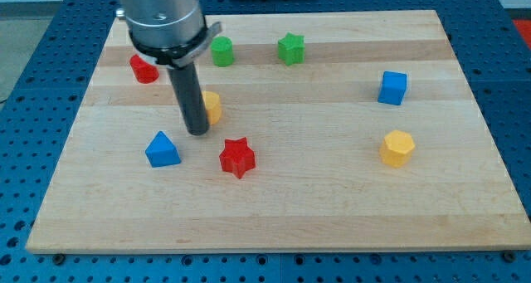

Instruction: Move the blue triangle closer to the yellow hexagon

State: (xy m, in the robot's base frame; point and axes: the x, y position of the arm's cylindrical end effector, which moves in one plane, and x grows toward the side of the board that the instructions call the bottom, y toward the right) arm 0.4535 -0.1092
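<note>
The blue triangle (162, 149) lies on the wooden board at the view's lower left. The yellow hexagon (397, 148) lies far off at the view's right, at about the same height. My tip (197, 132) stands on the board just up and to the right of the blue triangle, a short gap away from it. The rod hides part of a yellow block (213, 107) behind it.
A red star (237, 157) lies right of the blue triangle, between it and the hexagon. A blue cube (393, 88) sits above the hexagon. A red block (143, 69), a green block (221, 51) and a green star (290, 48) lie near the view's top.
</note>
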